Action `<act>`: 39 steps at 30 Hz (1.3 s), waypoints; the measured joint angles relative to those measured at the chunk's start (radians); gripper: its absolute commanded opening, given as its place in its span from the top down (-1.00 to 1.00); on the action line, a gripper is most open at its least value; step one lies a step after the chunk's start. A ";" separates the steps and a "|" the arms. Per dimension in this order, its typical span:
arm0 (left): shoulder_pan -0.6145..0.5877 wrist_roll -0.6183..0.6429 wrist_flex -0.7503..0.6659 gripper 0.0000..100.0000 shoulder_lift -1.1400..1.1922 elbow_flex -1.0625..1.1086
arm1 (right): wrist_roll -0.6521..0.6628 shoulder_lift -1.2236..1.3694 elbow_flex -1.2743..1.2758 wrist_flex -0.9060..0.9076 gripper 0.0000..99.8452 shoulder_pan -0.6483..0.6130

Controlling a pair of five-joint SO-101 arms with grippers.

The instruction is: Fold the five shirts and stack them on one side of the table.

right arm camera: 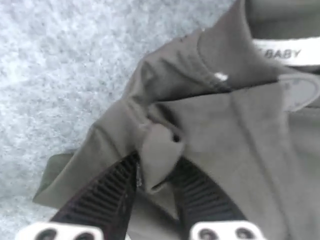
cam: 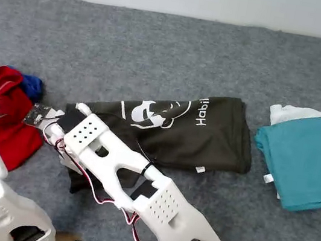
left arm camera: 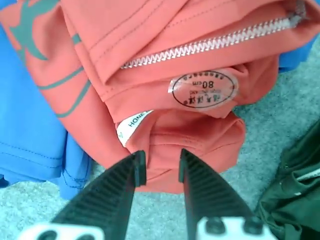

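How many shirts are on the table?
5: red shirt and blue shirt at left, dark olive printed shirt in the middle, folded teal shirt upon white shirt at right.

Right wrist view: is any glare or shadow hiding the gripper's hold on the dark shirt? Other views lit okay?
Right wrist view: no glare, the right gripper pinches a fold of the dark shirt, shade only in creases. Left wrist view: even light on the red shirt. High view: flat light, no glare.
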 measured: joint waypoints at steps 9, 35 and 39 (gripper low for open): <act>0.000 0.000 0.000 0.76 0.000 0.000 | 0.000 -0.117 -0.114 0.166 0.55 0.015; 0.015 0.000 0.000 0.76 0.000 0.032 | 0.000 0.049 -0.253 -0.008 0.55 0.973; 0.068 0.000 0.000 0.76 0.000 0.058 | 0.000 0.129 -0.261 -0.068 0.55 1.036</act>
